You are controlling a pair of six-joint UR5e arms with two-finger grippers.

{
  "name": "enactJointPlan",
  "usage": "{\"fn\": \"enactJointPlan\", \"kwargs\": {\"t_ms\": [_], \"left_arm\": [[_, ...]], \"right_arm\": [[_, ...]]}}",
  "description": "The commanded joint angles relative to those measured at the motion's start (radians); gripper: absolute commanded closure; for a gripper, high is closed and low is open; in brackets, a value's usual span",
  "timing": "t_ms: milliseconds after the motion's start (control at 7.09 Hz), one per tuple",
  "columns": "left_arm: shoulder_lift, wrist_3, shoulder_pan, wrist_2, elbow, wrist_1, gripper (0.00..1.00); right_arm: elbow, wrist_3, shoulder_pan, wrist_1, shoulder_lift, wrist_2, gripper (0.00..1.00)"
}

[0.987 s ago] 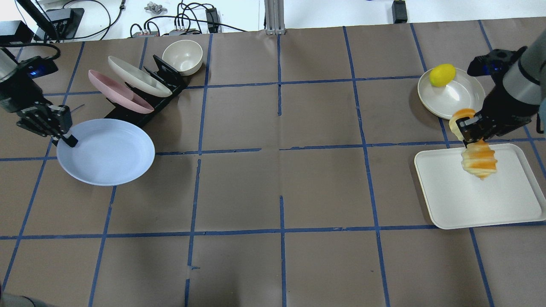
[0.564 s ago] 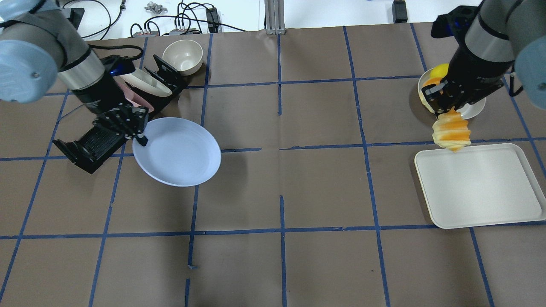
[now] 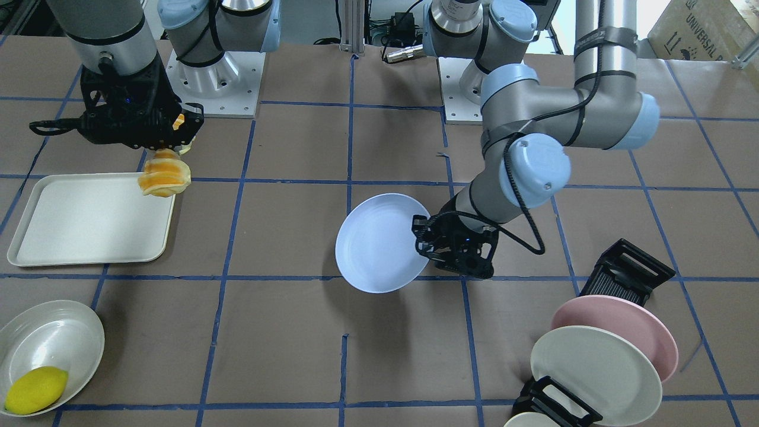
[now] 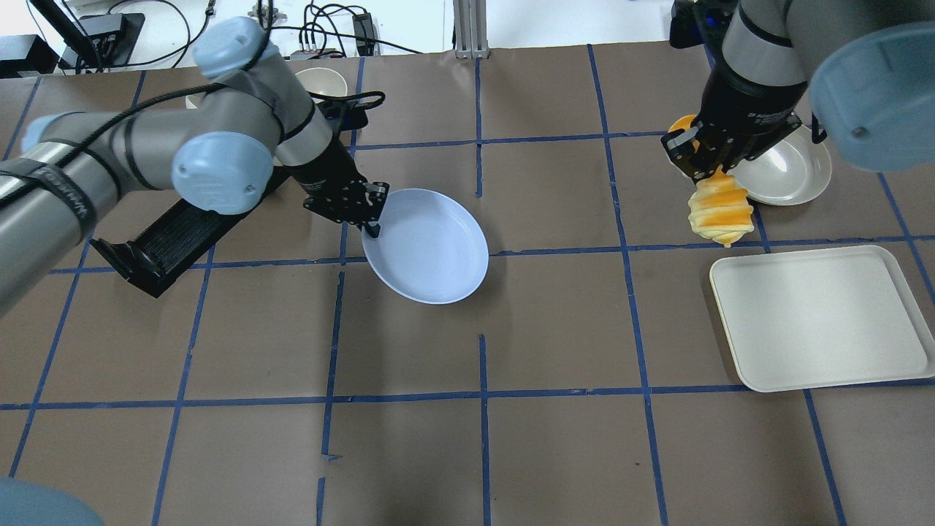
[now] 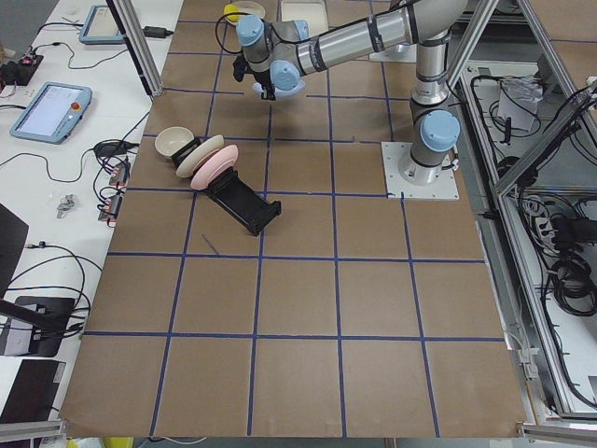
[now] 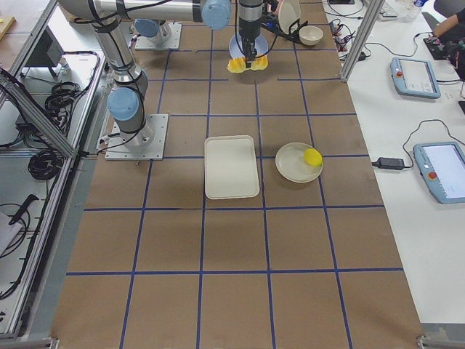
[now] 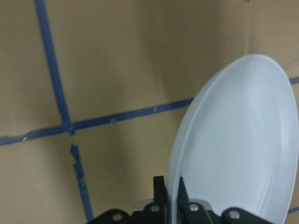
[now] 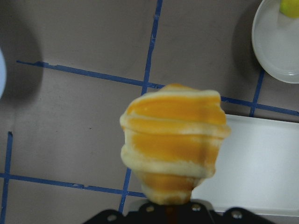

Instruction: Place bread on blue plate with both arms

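Note:
My left gripper (image 4: 369,226) is shut on the rim of the blue plate (image 4: 431,248) and holds it tilted above the table's middle; it also shows in the front view (image 3: 373,243) and the left wrist view (image 7: 238,144). My right gripper (image 4: 705,172) is shut on the orange and cream bread (image 4: 719,208), which hangs down above the table left of the cream tray (image 4: 818,321). The bread also shows in the front view (image 3: 163,172) and fills the right wrist view (image 8: 175,144). Plate and bread are well apart.
A cream plate (image 3: 50,332) with a yellow lemon (image 3: 35,388) stands behind the tray. A black dish rack (image 3: 625,276) holds a pink plate (image 3: 628,326) and a cream-white plate (image 3: 593,373) at the far left. A cream bowl (image 4: 325,77) stands behind it.
My left arm has carried the blue plate rightward toward the table's middle. My right arm has carried the bread leftward and away from the tray.

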Motion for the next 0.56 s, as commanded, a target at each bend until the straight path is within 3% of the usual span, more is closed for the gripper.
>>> {"fn": "enactJointPlan", "kwargs": {"t_ms": [0,141,282,423], "left_arm": [[-0.078,-0.080,-0.075,-0.002,-0.004,0.151,0.91],[-0.083,-0.080,-0.074,-0.004,-0.009,0.154,0.81],[-0.084,-0.083,-0.069,-0.004,-0.004,0.160,0.26],[-0.074,-0.080,-0.045,-0.002,0.005,0.192,0.05]], "right_arm": [[0.000,0.015,0.022,-0.012,0.022,0.009,0.96],[0.000,0.033,0.022,-0.017,0.042,0.008,0.96],[0.003,0.035,0.024,-0.058,0.075,0.009,0.96],[0.004,0.046,0.044,-0.098,0.104,0.027,0.96]]}}
